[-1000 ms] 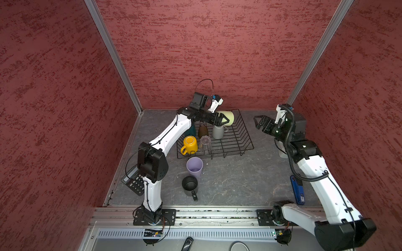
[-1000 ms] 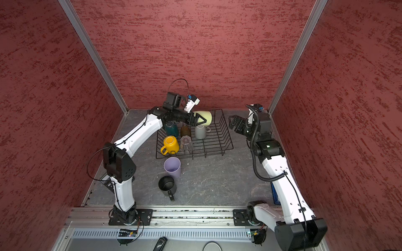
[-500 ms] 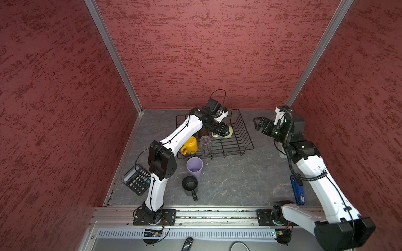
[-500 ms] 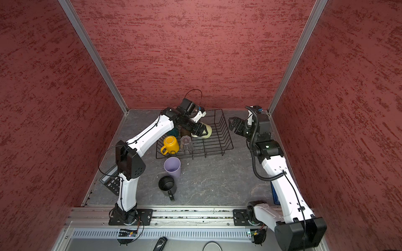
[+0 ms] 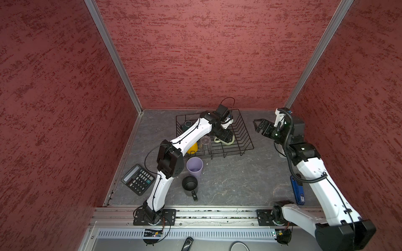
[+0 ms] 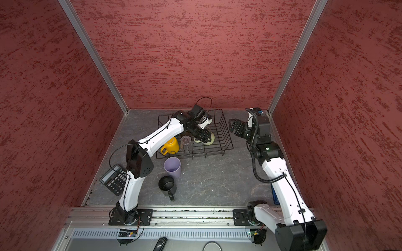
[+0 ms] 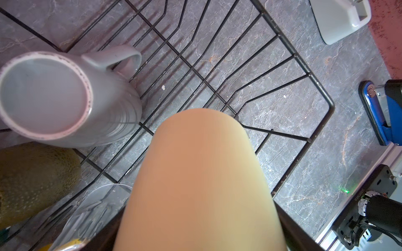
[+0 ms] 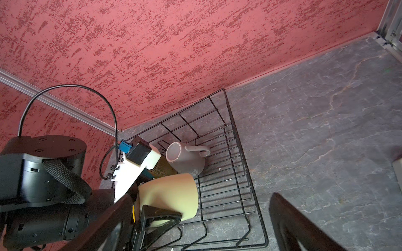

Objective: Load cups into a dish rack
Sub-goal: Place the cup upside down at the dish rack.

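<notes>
While clamped in the left claw (image 6: 202, 136) inside the rack (image 7: 293, 55), treat cream mug (image 7: 200, 173) as likely hard, slick, chippable; grip it around the body; right claw (image 5: 258, 126) gaping.

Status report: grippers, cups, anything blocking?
Left gripper shut on cream mug, low inside rack. Right gripper open, empty, beside rack. Lilac tumbler and black mug on table, outside rack. Grey mug close by.

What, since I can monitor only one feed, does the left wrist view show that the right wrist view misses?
Only the left wrist view: the clear ribbed glass and a blue object outside the dish rack. Only the right wrist view: the left arm's wrist with its cable. Both: the cream mug, the grey mug and the dish rack.
</notes>
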